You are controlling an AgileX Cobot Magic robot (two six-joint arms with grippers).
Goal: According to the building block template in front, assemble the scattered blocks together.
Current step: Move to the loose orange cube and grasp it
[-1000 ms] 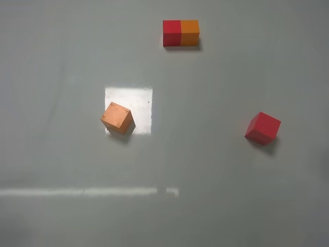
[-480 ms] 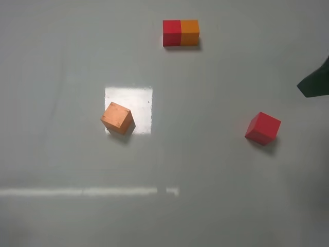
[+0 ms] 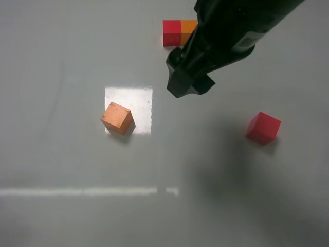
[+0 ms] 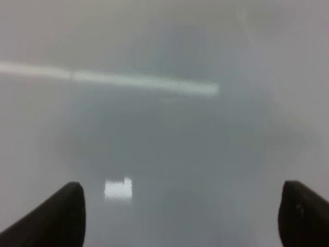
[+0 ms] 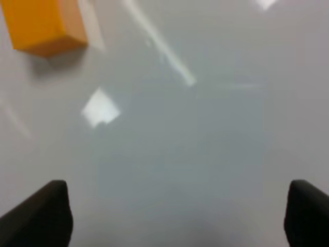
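As both wrist views show, each tool stands wide, holding nothing: left gripper point(image 4: 180, 218) and right gripper point(image 5: 177, 216) over the grey table point(image 4: 169, 144). Overhead, with the table's centre as dial: orange cube point(image 3: 117, 118) at 9 o'clock, overlapping a bright patch point(image 3: 140, 102); red cube point(image 3: 263, 128) at 3 o'clock, well apart. The right arm point(image 3: 231, 31) enters from 1 o'clock, partly covering the building block template point(image 3: 172, 33) at 12 o'clock.

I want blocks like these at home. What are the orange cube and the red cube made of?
The orange cube looks like painted wood: dull, no shine, with paler edges on top. It could be matte plastic, though. The red cube looks like the same kind: flat colour, sharp corners, no glare. The pictures cannot settle wood or plastic.
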